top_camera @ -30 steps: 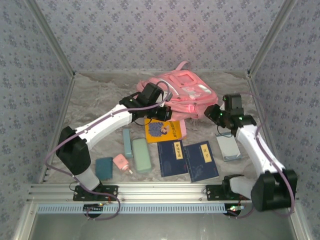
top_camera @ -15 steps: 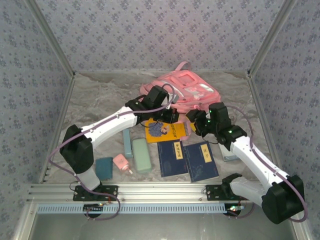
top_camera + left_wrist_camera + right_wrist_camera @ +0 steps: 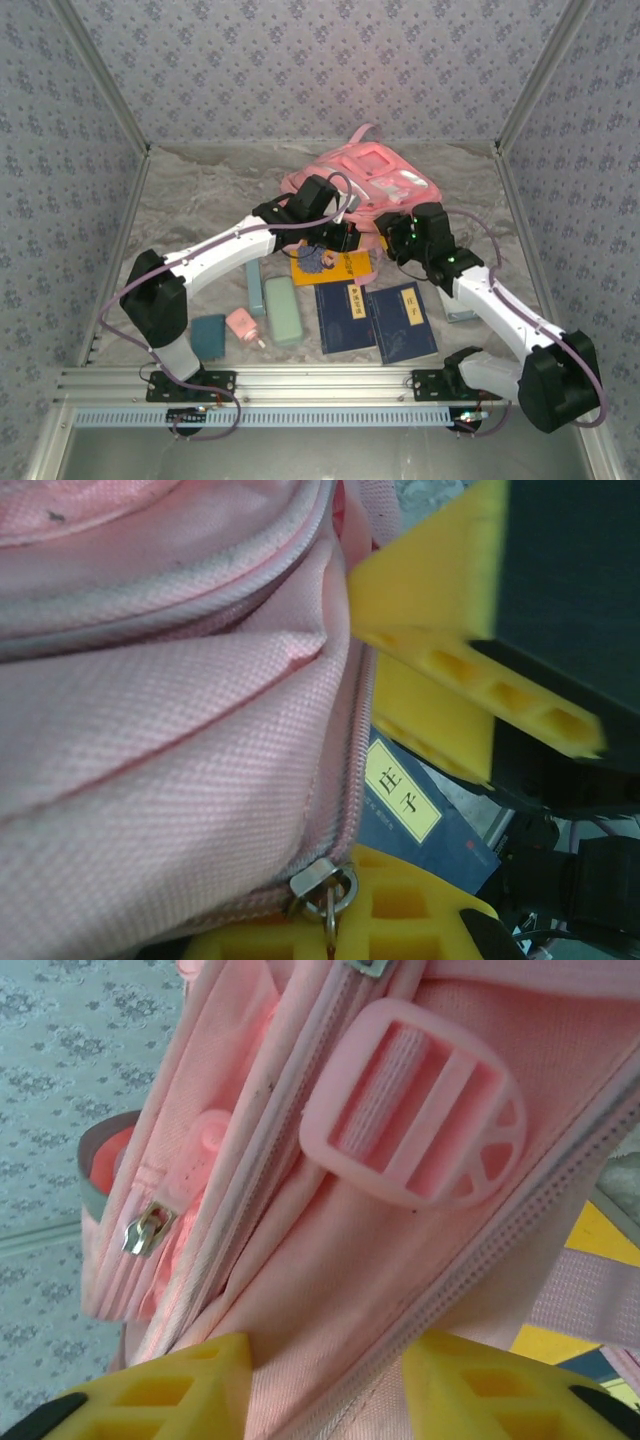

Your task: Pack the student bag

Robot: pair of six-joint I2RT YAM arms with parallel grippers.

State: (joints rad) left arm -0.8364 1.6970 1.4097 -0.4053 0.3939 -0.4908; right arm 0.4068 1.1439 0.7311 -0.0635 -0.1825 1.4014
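- Top view: the bag [image 3: 372, 175] is seen lying just beyond both hands. Its near edge is met by the left gripper [image 3: 338, 232] and the right gripper [image 3: 390, 228], which are set close together. A yellow book [image 3: 330, 262] is partly covered just under the left gripper. Two blue books [image 3: 345, 315], cases [image 3: 283, 310] and a pouch [image 3: 208, 335] are seen behind the hands, toward the bases, not yet packed.
- Left wrist: the left fingers [image 3: 400, 920] are pressed together on the pull [image 3: 325, 888] at the end of the bag's zip [image 3: 355, 760]. A second yellow finger, apparently the right gripper's, is seen just above, close to the fabric.
- Right wrist: the right fingers [image 3: 150, 1390] are held apart with a fold of bag between them, below a buckle [image 3: 415, 1110]. Whether the fold is pinched cannot be told.
- Risk, as judged: the small pull could be lost from the shut fingers if tugged askew. If the fold is not held fast, the whole bag may be dragged over the yellow book instead of the zip being run. With the hands so close, a knock between them is possible.
- Setting: a grey marbled table [image 3: 200, 200] is boxed in by walls [image 3: 300, 70] papered in a small blue-grey flower print, with a metal rail [image 3: 330, 385] at the bases.
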